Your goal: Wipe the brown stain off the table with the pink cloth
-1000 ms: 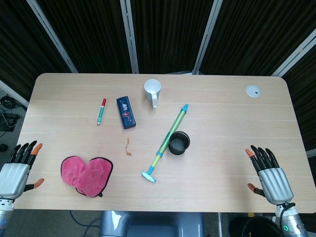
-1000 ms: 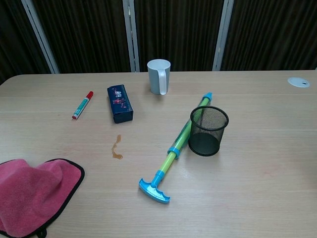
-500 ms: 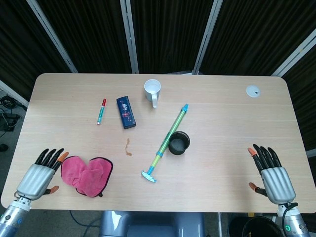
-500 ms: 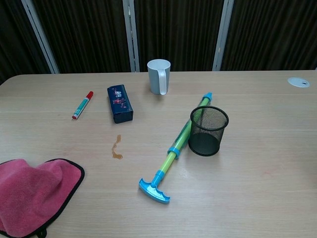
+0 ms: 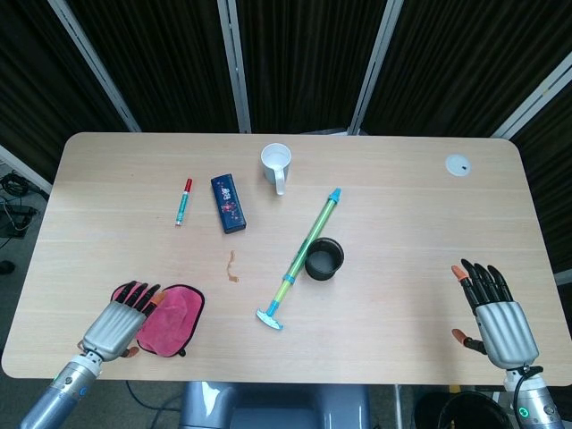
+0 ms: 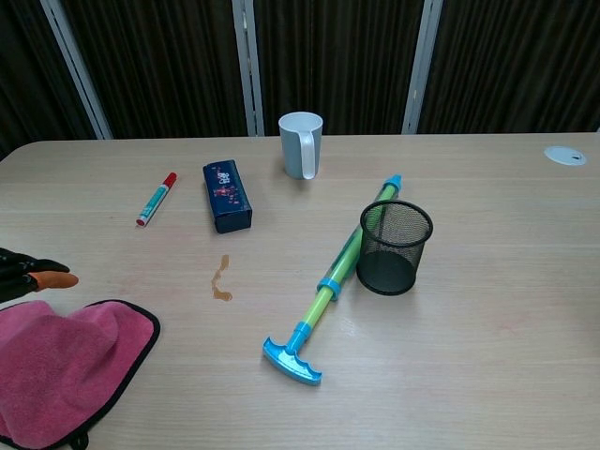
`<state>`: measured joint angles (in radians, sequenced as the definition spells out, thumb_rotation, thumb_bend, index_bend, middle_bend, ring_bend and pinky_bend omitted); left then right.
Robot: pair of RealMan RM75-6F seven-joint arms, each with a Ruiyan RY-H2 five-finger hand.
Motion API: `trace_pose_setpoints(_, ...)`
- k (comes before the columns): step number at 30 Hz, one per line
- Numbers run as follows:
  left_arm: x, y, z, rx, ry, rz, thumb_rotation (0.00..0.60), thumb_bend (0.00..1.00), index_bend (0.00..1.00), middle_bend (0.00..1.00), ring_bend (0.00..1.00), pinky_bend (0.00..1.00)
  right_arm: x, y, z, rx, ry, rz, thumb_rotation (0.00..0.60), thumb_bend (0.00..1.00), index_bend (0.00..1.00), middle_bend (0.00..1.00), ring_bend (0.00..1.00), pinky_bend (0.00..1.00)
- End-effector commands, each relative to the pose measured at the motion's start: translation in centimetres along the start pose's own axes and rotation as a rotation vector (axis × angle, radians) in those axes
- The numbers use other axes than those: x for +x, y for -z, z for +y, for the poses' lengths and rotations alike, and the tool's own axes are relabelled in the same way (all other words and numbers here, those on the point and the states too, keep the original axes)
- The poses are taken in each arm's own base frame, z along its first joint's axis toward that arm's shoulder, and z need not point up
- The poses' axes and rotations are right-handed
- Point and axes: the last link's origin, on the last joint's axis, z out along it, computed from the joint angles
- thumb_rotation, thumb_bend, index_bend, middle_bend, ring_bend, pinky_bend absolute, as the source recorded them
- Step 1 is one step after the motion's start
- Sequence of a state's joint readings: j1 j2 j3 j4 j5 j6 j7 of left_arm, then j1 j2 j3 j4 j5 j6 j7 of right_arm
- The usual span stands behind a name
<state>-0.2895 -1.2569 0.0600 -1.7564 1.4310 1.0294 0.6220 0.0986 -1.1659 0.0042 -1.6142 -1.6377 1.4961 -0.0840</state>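
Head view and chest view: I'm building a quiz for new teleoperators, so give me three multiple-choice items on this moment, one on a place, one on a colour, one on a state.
1. Where is the brown stain?
A. Right of the mesh cup
B. Between the pink cloth and the dark blue case
C. Under the white mug

2. What colour is the marker's cap?
A. Red
B. Yellow
C. Black

3. What is the left hand doing?
A. Holding the water squirter
B. Lifting the mug
C. Spread over the cloth's left part, cloth unlifted

Key:
1 B: the stain lies beyond the pink cloth, nearer than the dark blue case.
2 A: the marker has a red far end.
3 C: the left hand overlaps the flat cloth, fingers apart.
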Motion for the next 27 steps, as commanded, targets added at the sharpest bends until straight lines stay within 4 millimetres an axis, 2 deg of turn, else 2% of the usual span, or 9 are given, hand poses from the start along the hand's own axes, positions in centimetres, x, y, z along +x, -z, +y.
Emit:
trace_pose_setpoints(1, -0.7, -1.2, 0.8, -0.01, 0.007, -0.019, 0.6, 0.0, 0.04, 0.0, 0.0, 0.04, 0.0, 0.1, 0.0, -0.001, 0.0, 0.002, 0.6, 0.0, 0.0, 0.0, 0.0, 0.0)
trace_pose_setpoints(3, -1.0, -1.7, 1.2, -0.016, 0.015, -0.027, 0.6, 0.0, 0.09, 0.0, 0.0, 0.08, 0.1, 0.0, 0.0, -0.001, -0.001, 0.003, 0.6, 0.0, 0.0, 0.0, 0.0, 0.0)
trace_pose_setpoints(6, -1.8, -2.8, 2.1, -0.022, 0.016, -0.032, 0.6, 0.05, 0.27, 0.07, 0.06, 0.17, 0.1, 0.1, 0.1, -0.004, -0.003, 0.006, 0.6, 0.0, 0.0, 0.0, 0.0, 0.0)
trace_pose_setpoints(8, -2.1, -3.3, 2.4, -0.016, 0.023, -0.016, 0.6, 0.14, 0.45, 0.22, 0.19, 0.28, 0.2, 0.0, 0.2, -0.006, -0.006, 0.008, 0.6, 0.0, 0.0, 0.0, 0.0, 0.0)
trace_pose_setpoints(11, -2.4, -4.4, 2.4, -0.002, 0.056, 0.05, 0.6, 0.28, 0.65, 0.42, 0.36, 0.41, 0.2, 0.1, 0.2, -0.007, -0.006, 0.007, 0.6, 0.0, 0.0, 0.0, 0.0, 0.0)
trace_pose_setpoints(14, -2.2, -5.3, 2.0, -0.004, 0.087, 0.118, 0.6, 0.41, 0.82, 0.58, 0.5, 0.51, 0.1, 0.0, 0.2, -0.005, -0.003, 0.006, 0.6, 0.0, 0.0, 0.0, 0.0, 0.0)
trace_pose_setpoints(19, -0.5, -6.7, 1.3, -0.018, 0.105, 0.21, 0.6, 0.45, 0.87, 0.63, 0.56, 0.56, -0.1, -0.1, 0.3, -0.013, 0.002, 0.0, 0.6, 0.0, 0.0, 0.0, 0.0, 0.0)
trace_pose_setpoints(23, 1.7, -8.2, 1.2, -0.032, 0.078, 0.27, 0.6, 0.45, 0.88, 0.63, 0.56, 0.56, -0.4, -0.2, 0.5, -0.019, 0.008, -0.009, 0.6, 0.0, 0.0, 0.0, 0.0, 0.0)
trace_pose_setpoints(27, 4.5, -10.3, 1.8, -0.056, 0.071, 0.33, 0.6, 0.45, 0.88, 0.63, 0.56, 0.56, -0.7, -0.4, 0.6, -0.028, 0.014, -0.016, 0.6, 0.0, 0.0, 0.0, 0.0, 0.0)
